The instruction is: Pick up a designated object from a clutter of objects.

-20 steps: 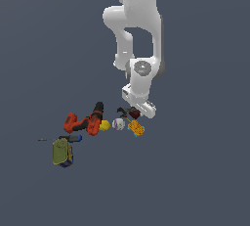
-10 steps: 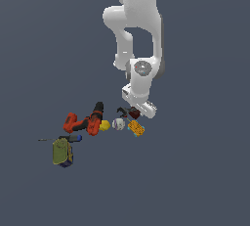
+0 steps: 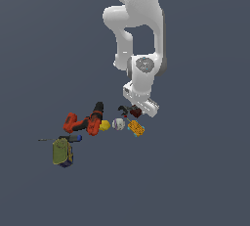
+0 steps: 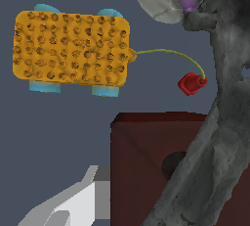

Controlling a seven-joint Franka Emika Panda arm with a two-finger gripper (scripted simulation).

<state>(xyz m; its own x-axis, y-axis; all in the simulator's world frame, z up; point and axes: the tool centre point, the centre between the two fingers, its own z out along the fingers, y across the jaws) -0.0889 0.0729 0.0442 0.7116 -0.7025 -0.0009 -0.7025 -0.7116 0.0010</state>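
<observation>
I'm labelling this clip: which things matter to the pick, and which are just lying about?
In the job:
dark red block
hand, down at the block

Lying about:
drill
yellow ball
white ball
orange toy car
green can
screwdriver

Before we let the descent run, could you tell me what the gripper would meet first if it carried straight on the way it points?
Most likely the dark red block directly beneath the gripper; depth is unclear.
</observation>
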